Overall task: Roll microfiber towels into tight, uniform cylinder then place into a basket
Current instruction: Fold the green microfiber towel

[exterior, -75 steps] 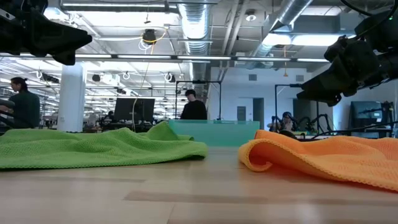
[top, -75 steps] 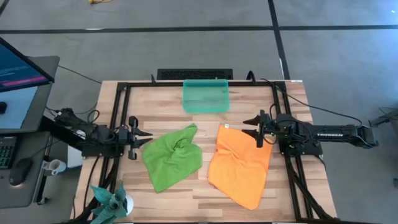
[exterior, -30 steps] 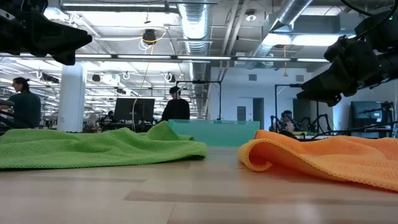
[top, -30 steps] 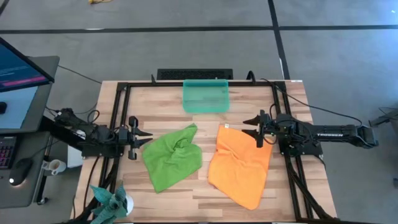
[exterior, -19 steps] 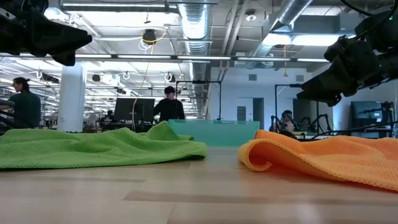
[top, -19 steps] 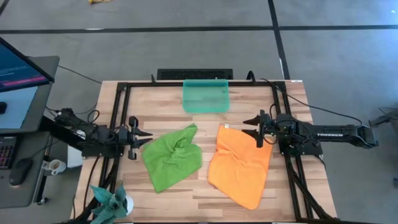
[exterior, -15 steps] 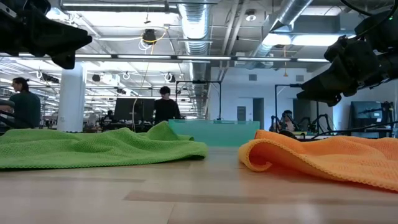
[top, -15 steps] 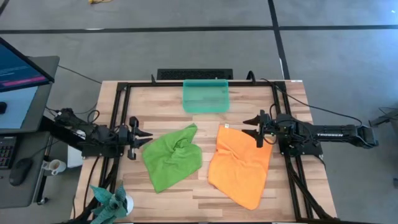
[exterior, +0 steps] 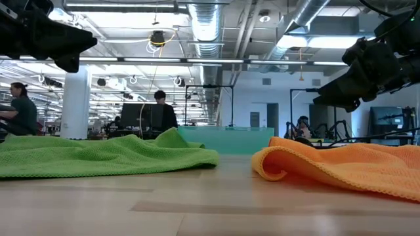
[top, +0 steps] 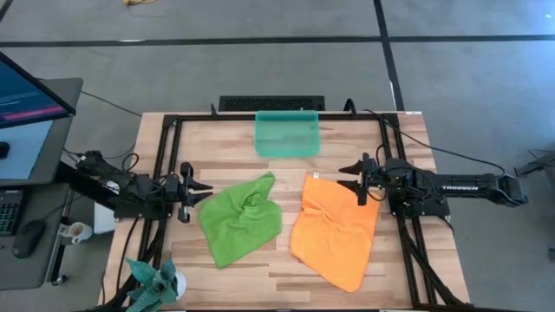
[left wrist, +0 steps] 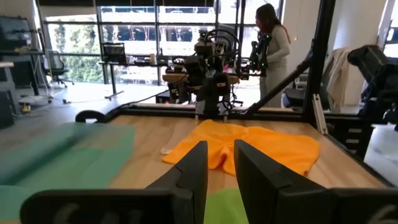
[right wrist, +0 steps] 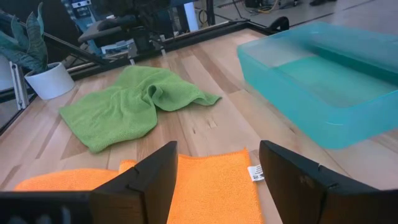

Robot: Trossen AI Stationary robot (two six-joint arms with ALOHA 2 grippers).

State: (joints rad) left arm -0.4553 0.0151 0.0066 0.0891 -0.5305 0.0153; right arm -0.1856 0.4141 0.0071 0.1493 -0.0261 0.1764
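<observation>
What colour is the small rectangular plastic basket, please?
Translucent teal-green basket; the right wrist view shows it best.

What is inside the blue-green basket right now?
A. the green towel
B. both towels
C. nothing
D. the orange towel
C: the basket shows only its bare floor, while the green towel and the orange towel both lie loose on the table in front of it.

Only a background person (exterior: 159,109) has walked leftward behind the table.
</observation>
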